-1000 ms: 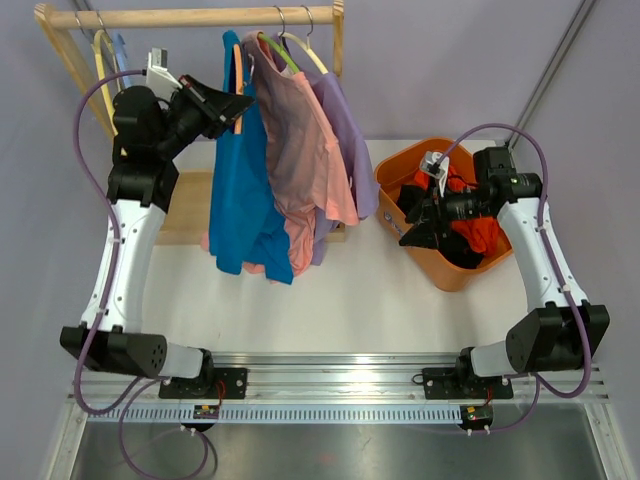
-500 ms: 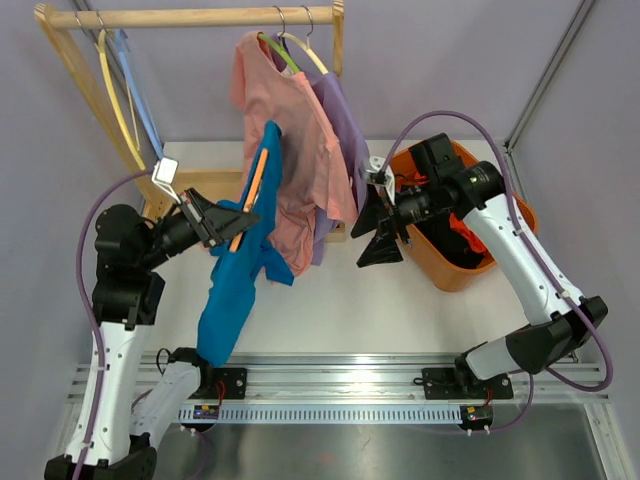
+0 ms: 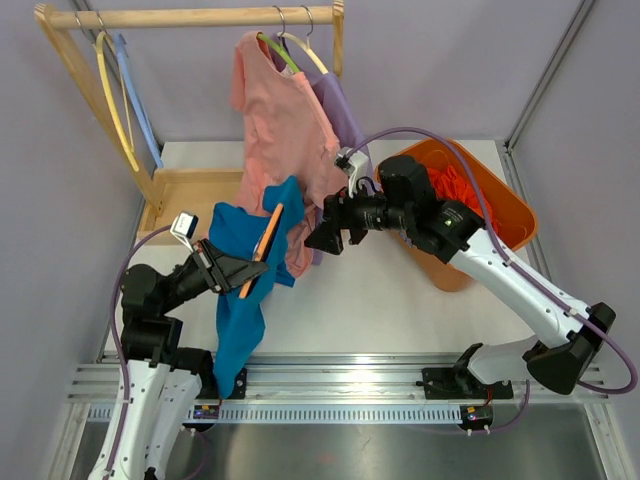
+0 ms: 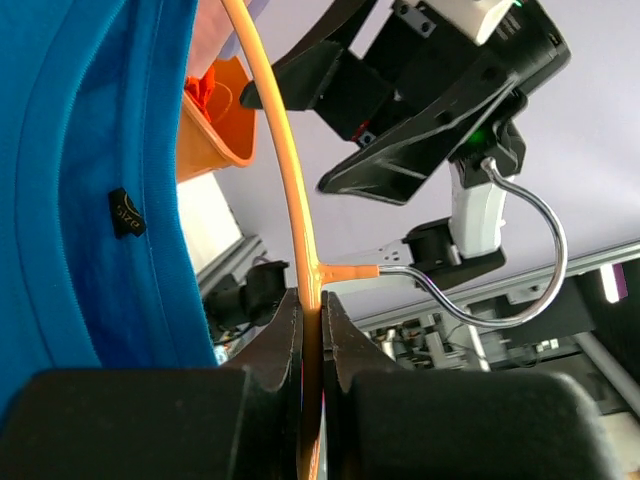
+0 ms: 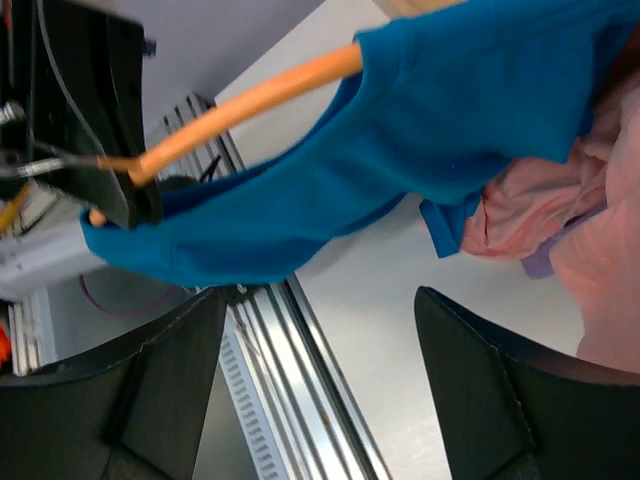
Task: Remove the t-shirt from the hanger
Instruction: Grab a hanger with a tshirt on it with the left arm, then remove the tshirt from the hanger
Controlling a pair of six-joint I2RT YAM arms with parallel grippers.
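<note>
So, done: hanger (image 3: 262,250) held clear of the rail (image 3: 200,16), clenched in left gripper (image 3: 240,272).
To do: blue t-shirt (image 3: 240,310) hangs on it.
Other claw: right gripper (image 3: 320,238) released, empty, just right of it.

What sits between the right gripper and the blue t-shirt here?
Nothing blocks it: in the right wrist view the open right gripper looks straight at the blue t-shirt over bare table; the pink shirt hangs off to one side.

Three shirts: blue shirt (image 3: 238,320), pink shirt (image 3: 272,120), purple shirt (image 3: 345,115). Five hangers: orange hanger (image 3: 262,242) in left gripper (image 3: 250,272); yellow hanger (image 3: 115,110), blue hanger (image 3: 140,115), green hanger (image 3: 283,55), white hanger (image 3: 310,55) beyond it. One rack (image 3: 190,17), one bin (image 3: 495,190).
</note>
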